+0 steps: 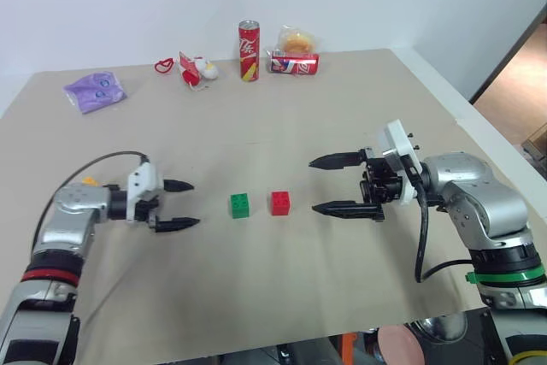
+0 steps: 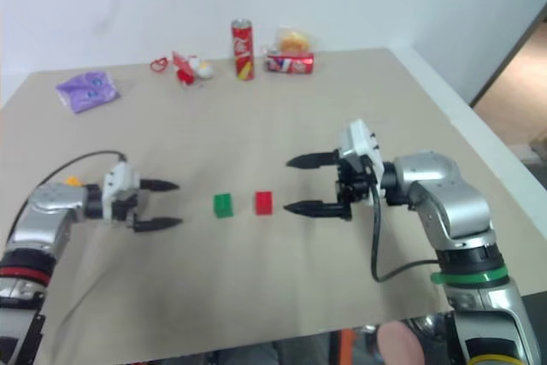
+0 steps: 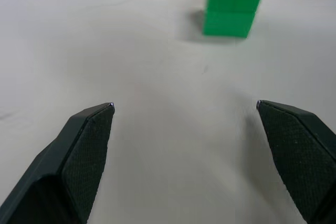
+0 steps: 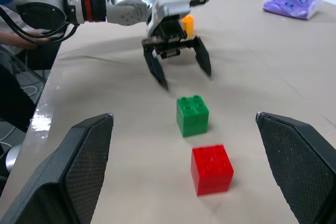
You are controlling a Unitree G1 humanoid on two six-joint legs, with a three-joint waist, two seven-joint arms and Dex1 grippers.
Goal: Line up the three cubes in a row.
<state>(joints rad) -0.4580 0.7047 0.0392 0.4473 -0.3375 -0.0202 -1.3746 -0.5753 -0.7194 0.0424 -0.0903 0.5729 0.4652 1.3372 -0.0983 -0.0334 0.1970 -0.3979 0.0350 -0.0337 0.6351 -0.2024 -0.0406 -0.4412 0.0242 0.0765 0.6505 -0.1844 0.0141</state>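
Observation:
On the tan table a green cube [image 1: 240, 205] and a red cube [image 1: 280, 203] sit side by side with a narrow gap, the green one on the left. The yellow-orange cube [image 4: 187, 24] stands behind my left wrist, mostly hidden by the arm in the head views. My left gripper [image 1: 190, 203] is open and empty, a short way left of the green cube and pointing at it. My right gripper [image 1: 314, 185] is open and empty, just right of the red cube and well above the table, pointing left.
At the table's back stand a red soda can [image 1: 249, 50], snack packets [image 1: 295, 55] and small red-and-white items [image 1: 192, 68]. A purple bag [image 1: 95, 90] lies at the far left. The table's right edge [image 1: 461, 108] drops to the floor.

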